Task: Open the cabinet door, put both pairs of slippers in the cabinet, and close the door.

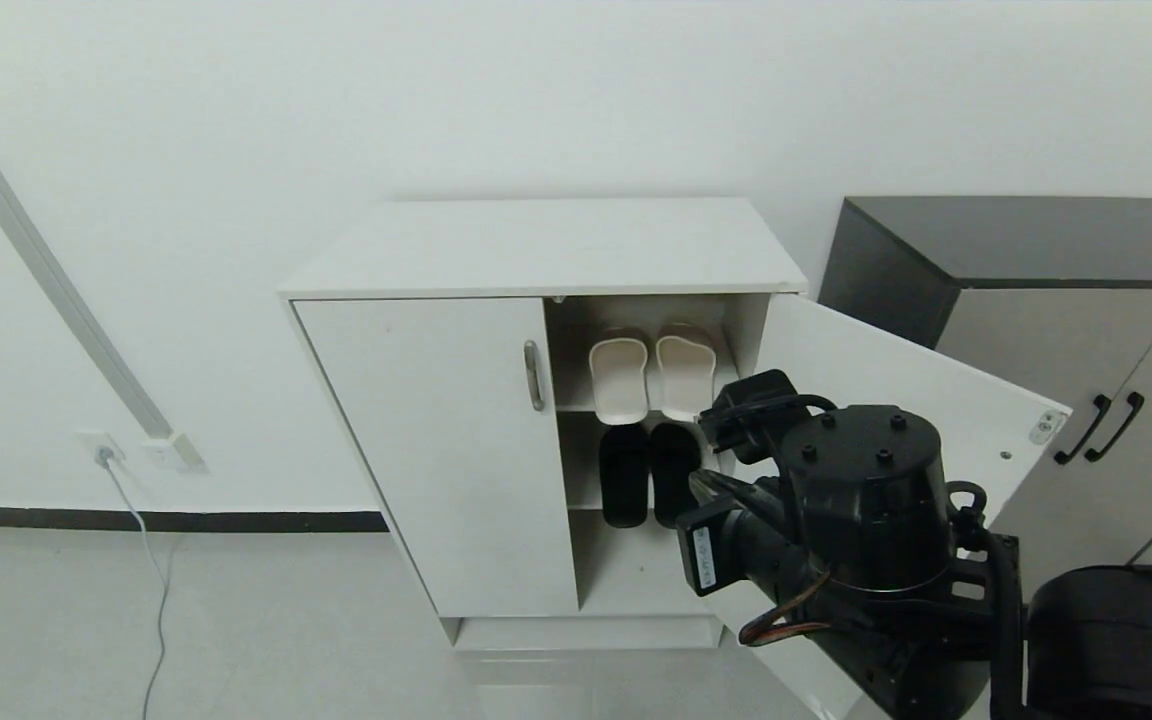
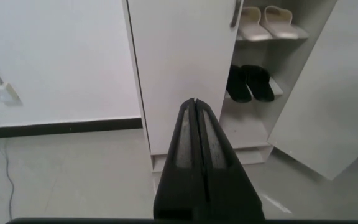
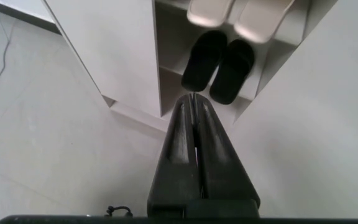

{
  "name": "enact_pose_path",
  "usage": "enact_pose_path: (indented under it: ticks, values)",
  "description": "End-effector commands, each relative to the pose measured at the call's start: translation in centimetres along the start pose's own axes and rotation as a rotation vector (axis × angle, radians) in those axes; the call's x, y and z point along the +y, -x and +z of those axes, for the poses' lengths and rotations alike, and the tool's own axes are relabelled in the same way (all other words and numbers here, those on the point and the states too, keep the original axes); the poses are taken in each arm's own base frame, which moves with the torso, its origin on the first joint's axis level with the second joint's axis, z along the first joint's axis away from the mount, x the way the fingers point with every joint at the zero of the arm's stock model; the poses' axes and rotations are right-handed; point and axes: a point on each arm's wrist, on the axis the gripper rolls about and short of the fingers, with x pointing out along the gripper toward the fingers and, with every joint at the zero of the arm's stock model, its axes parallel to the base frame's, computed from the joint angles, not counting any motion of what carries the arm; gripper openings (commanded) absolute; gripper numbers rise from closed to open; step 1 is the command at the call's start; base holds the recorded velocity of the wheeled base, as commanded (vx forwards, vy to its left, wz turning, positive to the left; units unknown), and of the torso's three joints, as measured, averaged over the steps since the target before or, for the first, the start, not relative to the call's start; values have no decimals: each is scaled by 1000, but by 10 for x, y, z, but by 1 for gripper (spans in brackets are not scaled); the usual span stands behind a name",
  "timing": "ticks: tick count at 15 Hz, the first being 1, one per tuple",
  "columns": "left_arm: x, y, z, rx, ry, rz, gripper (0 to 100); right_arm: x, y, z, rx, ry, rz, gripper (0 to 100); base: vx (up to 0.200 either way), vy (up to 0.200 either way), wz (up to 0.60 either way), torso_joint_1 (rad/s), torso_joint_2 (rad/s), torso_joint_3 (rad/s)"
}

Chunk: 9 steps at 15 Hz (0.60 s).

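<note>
Right gripper [image 3: 194, 104]: fingers pressed together, nothing between them. It hangs in front of the open compartment, nose toward the black pair. Left gripper [image 2: 194, 107]: likewise clamped on nothing, held back from the cabinet and facing the shut left door panel [image 1: 426, 450] with its slim metal bar handle [image 1: 533, 375].

Pair of black flat slippers [image 1: 648, 470]: side by side on the middle shelf, heels outward. Pair of beige moulded slippers [image 1: 651, 375]: on the shelf at twelve o'clock of the black pair, also side by side.

Low white two-door cabinet [image 1: 546, 250]: its right door, a plain white slab [image 1: 886, 380], stands wide open, swung out toward four o'clock from the opening. Your right arm sits on the inner-face side of it.

Judgement: loading looks done, since both pairs are inside, so closing is the step in hand. You'll need to get the right gripper round the door's free edge to its outer face, then sweep it toward nine o'clock until it meets the frame. Mind the dark-topped grey cabinet [image 1: 1036, 240] at three o'clock; there's little swing room there.
</note>
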Motion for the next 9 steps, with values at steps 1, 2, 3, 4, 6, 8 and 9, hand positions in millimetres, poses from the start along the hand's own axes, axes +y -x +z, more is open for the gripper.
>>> enact_pose_path:
  ticks: [1,2,3,4,6,8,9]
  values:
    - [0,0,0,1,0,-1,0,-1,2,2,-6,-4,2,0,0,0,0,198,-510,-305]
    - [0,0,0,1,0,-1,0,-1,2,2,-5,-3,1,0,0,0,0,203,-505,-305]
    - [0,0,0,-1,0,-1,0,-1,2,2,-5,-3,3,0,0,0,0,207,-515,-310]
    - [0,0,0,3,0,-1,0,-1,2,2,-5,-3,3,0,0,0,0,222,-525,-315]
    - [0,0,0,1,0,-1,0,-1,2,1,-4,-2,3,0,0,0,0,225,-542,-325]
    - [0,0,0,3,0,-1,0,-1,2,1,-4,-2,3,0,0,0,0,234,-549,-315]
    - [0,0,0,1,0,-1,0,-1,3,1,-4,-4,3,0,0,0,0,242,-564,-310]
